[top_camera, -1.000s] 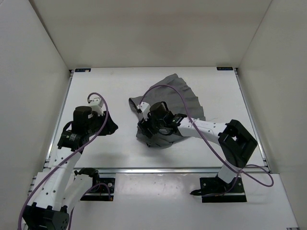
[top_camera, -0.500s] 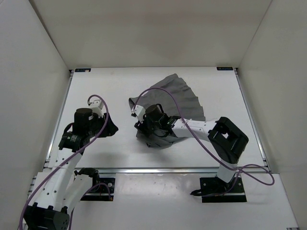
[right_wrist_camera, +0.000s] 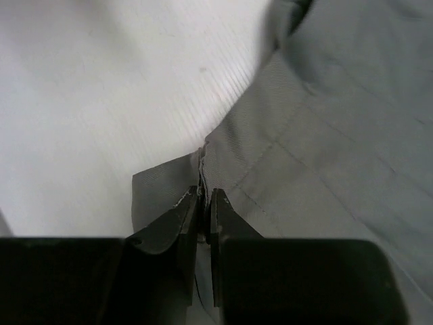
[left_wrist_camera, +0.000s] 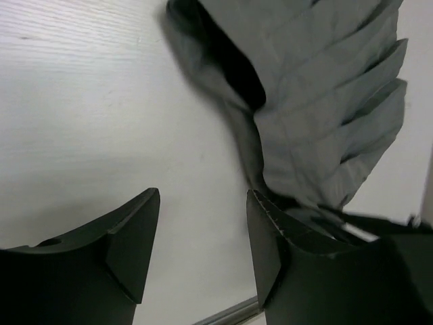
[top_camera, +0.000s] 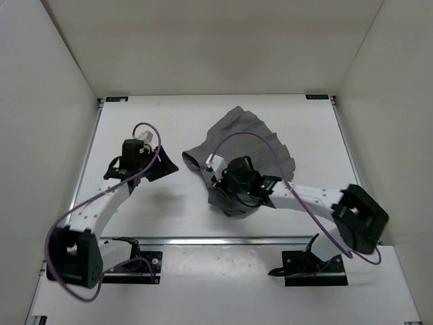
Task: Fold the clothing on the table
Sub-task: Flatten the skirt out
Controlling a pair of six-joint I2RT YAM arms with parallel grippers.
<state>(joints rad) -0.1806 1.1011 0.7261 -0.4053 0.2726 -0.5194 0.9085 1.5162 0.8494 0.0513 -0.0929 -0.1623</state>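
The dark grey pleated clothing (top_camera: 252, 133) lies crumpled right of centre on the white table (top_camera: 135, 122). My right gripper (top_camera: 226, 198) sits at its near-left part, shut on a seamed edge of the fabric, and the right wrist view shows that edge (right_wrist_camera: 203, 159) pinched between the tips of the right gripper (right_wrist_camera: 205, 195). My left gripper (top_camera: 166, 164) hovers over bare table just left of the garment's band corner. In the left wrist view the left gripper (left_wrist_camera: 203, 196) is open with nothing between its fingers, and the pleats (left_wrist_camera: 325, 101) lie ahead to the right.
White walls enclose the table on three sides. A metal rail (top_camera: 223, 238) runs along the near edge, with thin rails down both sides. Purple cables (top_camera: 237, 135) loop over both arms, one arching above the garment.
My right gripper has closed on the garment's near edge and shifted slightly right, bunching the fabric. My left arm has swung farther out and right, toward the garment, jaws opening a little wider.
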